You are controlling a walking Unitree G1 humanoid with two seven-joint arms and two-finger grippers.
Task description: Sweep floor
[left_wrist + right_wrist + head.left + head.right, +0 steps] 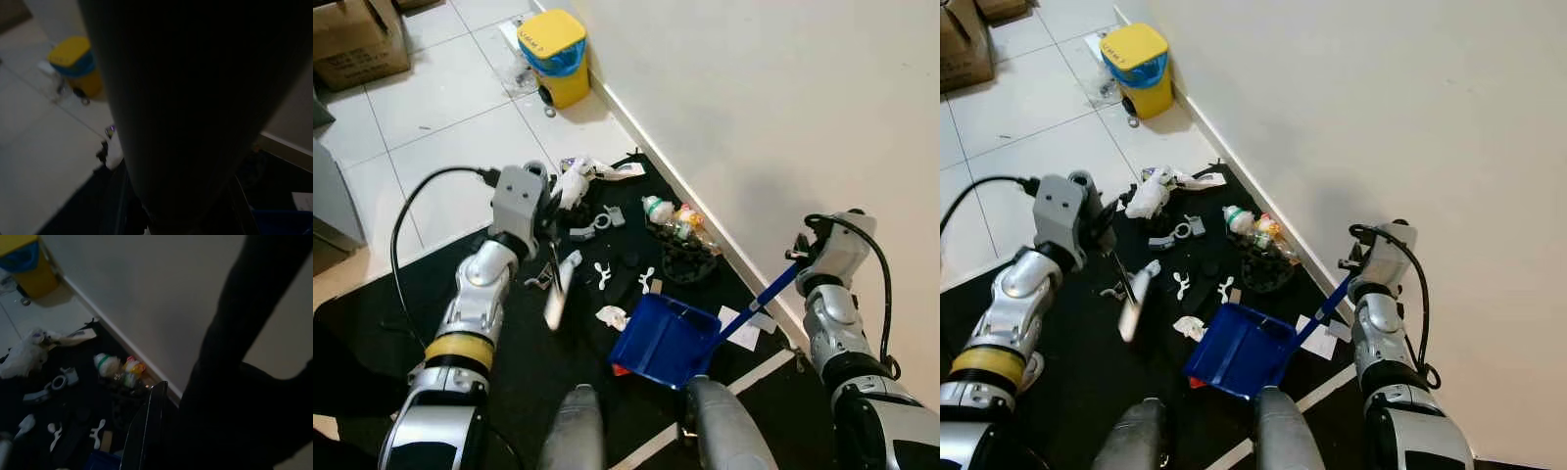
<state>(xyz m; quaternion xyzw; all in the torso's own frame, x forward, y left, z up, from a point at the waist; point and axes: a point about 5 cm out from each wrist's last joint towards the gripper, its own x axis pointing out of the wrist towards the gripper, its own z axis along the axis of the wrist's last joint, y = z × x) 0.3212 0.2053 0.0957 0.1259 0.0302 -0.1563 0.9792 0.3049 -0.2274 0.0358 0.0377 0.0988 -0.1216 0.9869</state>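
Note:
My left gripper [546, 227] is shut on a short brush [555, 292] that hangs down over the black mat [509, 362], its pale head just left of the litter. A blue dustpan [664, 340] rests on the mat near my feet, mouth towards the litter. Its blue handle [762, 300] runs up to my right gripper [800, 258], which is shut on it beside the wall. Scattered on the mat are a crumpled white bag [574, 182], a plastic bottle [677, 219], a black tray [687, 262], small white bits [603, 273] and a paper scrap [611, 316].
A yellow bin [554, 55] with a blue liner stands by the wall further ahead. A cardboard box [356, 41] sits at the far left on the white tiles. The wall [783, 108] runs along my right. My legs [578, 431] show at the bottom.

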